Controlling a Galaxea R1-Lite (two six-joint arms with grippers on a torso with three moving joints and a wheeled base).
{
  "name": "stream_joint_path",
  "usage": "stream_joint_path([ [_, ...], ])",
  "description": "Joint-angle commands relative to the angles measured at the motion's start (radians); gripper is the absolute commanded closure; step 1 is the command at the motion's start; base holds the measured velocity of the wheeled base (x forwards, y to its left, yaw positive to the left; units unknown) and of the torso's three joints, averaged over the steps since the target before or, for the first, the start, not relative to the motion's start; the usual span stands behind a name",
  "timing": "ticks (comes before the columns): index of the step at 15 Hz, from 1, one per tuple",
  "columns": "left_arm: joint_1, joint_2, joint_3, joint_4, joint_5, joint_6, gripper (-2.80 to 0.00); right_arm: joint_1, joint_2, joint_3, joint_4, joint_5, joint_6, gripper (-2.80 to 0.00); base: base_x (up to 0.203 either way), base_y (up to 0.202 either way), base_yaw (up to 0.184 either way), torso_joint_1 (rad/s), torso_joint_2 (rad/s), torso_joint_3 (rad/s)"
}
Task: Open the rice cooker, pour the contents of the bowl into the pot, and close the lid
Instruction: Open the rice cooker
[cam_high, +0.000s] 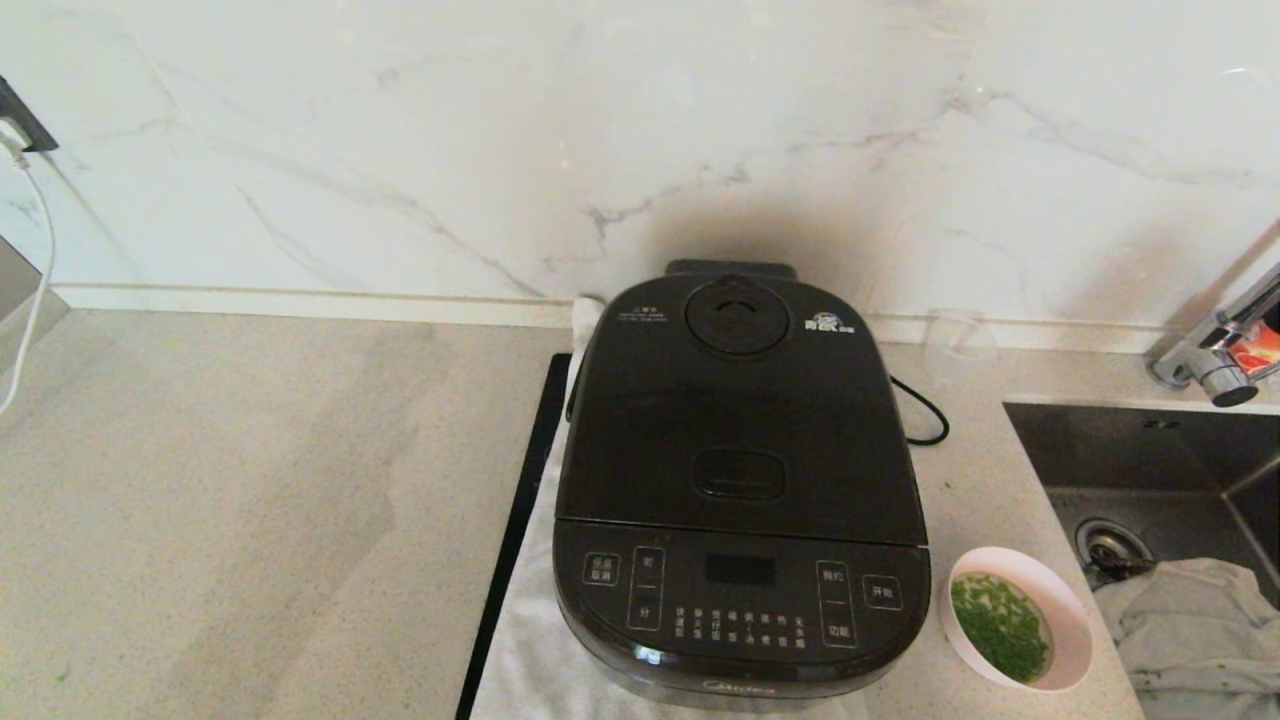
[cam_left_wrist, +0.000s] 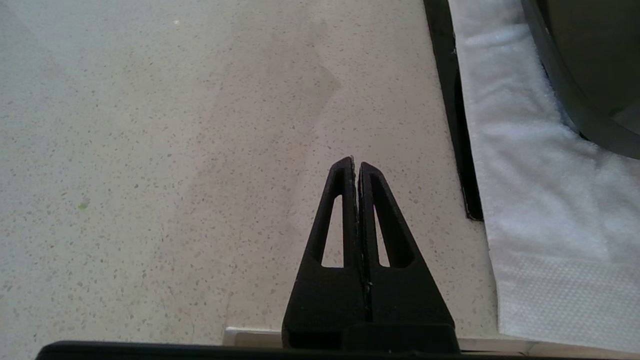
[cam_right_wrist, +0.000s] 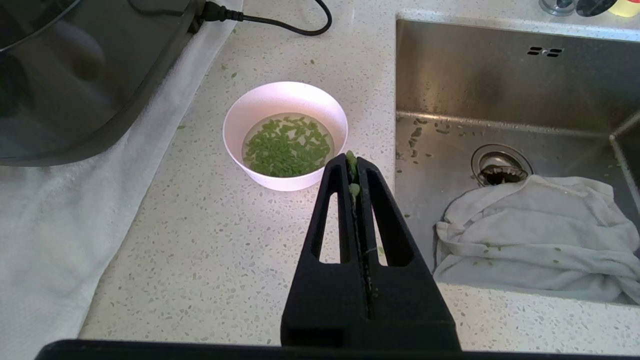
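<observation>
Nothing done yet — the lid (cam_high: 738, 420) is sitting shut on the rice cooker (cam_high: 740, 480). The bowl (cam_right_wrist: 285, 134), still full of green bits (cam_right_wrist: 287, 146), is waiting just ahead of the right pincer (cam_right_wrist: 355, 162), tips together. Left pincer (cam_left_wrist: 355, 164) is hanging over bare desk (cam_left_wrist: 175, 150), tips together, cooker off to its side. Opening, pouring, closing etc. all left.

Speckled beige bench (cam_high: 250, 500) against white marble wall (cam_high: 500, 130). Steel sink (cam_high: 1150, 450) set in bench at right; chrome tap (cam_high: 1215, 355) behind sink, crumpled grey cloth (cam_high: 1190, 620) inside it. White cable (cam_high: 35, 270) hangs far from sink.
</observation>
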Motion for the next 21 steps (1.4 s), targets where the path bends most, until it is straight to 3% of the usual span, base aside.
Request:
stream_joint_path([
  [1, 0.000, 0.000, 0.000, 0.001, 0.000, 0.001, 0.00, 0.000, 0.002, 0.000, 0.000, 0.001, 0.000, 0.00, 0.000, 0.000, 0.000, 0.000, 0.00, 0.000],
  [13, 0.000, 0.004, -0.017, 0.016, 0.019, 0.014, 0.00, 0.000, 0.002, 0.000, 0.000, 0.001, 0.000, 0.00, 0.000, 0.000, 0.000, 0.000, 0.00, 0.000],
  [16, 0.000, 0.127, -0.213, 0.049, -0.031, -0.011, 0.00, 0.000, 0.002, 0.000, 0.000, 0.001, 0.000, 0.00, 0.000, 0.000, 0.000, 0.000, 0.00, 0.000],
  [21, -0.001, 0.608, -0.601, 0.062, -0.197, -0.163, 0.00, 0.000, 0.002, 0.000, 0.000, 0.001, 0.000, 0.00, 0.000, 0.000, 0.000, 0.000, 0.00, 0.000],
])
